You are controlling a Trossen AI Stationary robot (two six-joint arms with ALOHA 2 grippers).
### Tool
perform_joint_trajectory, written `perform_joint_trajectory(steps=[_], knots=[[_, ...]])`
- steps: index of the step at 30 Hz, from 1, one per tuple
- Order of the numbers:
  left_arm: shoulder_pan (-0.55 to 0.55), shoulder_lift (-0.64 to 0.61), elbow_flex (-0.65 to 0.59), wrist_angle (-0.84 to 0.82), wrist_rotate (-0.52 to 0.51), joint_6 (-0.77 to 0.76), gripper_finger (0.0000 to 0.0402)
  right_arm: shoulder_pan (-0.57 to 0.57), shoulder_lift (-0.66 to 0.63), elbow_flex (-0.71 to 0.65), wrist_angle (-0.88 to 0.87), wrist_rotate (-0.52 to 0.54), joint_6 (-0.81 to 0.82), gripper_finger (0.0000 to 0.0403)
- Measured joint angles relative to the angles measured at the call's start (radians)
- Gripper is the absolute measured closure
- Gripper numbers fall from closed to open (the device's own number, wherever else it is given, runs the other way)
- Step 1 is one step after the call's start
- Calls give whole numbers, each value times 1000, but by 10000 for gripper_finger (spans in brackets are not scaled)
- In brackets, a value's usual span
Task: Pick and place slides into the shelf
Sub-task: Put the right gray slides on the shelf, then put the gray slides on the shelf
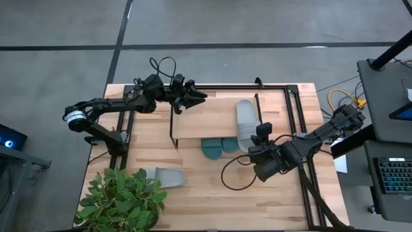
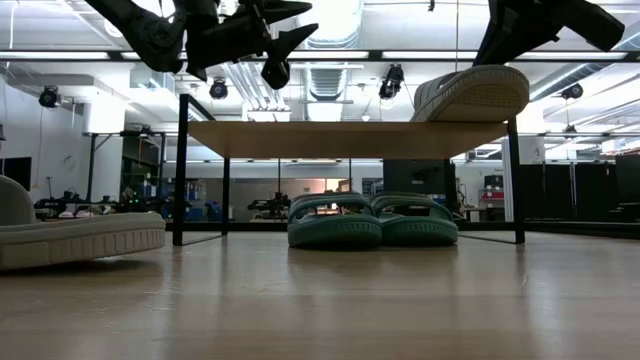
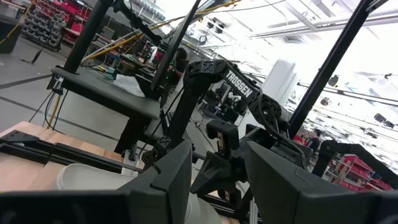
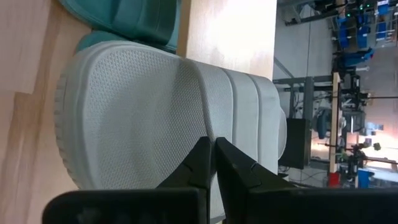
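Note:
The shelf (image 1: 206, 119) stands mid-table on thin black legs, its board also showing in the low view (image 2: 350, 138). One pale grey slide (image 1: 244, 119) lies on the board's right end, its near end past the front edge. It also shows in the low view (image 2: 470, 95) and the right wrist view (image 4: 155, 106). Two teal slides (image 1: 215, 147) sit side by side on the table under the board. A second grey slide (image 1: 164, 175) lies on the table at near left. My right gripper (image 1: 262, 129) is shut beside the shelved slide. My left gripper (image 1: 196, 96) is open and empty above the shelf's far left corner. My right gripper's shut fingertips (image 4: 211, 149) point at the shelved grey slide from the table's right side, about where its footbed meets the strap (image 4: 186, 93). I cannot tell whether they touch it. The slide lies sole down on the board.
A potted plant (image 1: 122, 196) stands at the table's near left corner, close to the loose grey slide. A black cable (image 1: 235, 174) loops in the air beside my right gripper. Black frame rails (image 1: 299, 122) run along the table's right side and far edge.

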Motion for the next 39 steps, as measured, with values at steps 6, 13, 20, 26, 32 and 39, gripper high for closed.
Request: perform_joint_trajectory(steps=[6, 13, 20, 26, 32, 39], knots=[[0, 0, 0, 0, 0, 0, 269, 0, -12, 0, 0, 1, 31, 383], [0, 0, 0, 0, 0, 0, 269, 0, -48, -1, 0, -6, 50, 330], [0, 0, 0, 0, 0, 0, 269, 0, -87, 54, 1, -105, 50, 283], [0, 0, 0, 0, 0, 0, 269, 0, -142, 130, -4, -114, 45, 271], [5, -14, -1, -1, 83, -7, 269, 20, -238, 185, 5, -121, 149, 280], [5, -82, -1, -7, 146, 52, 269, 184, -388, 125, 61, 81, 251, 289]])
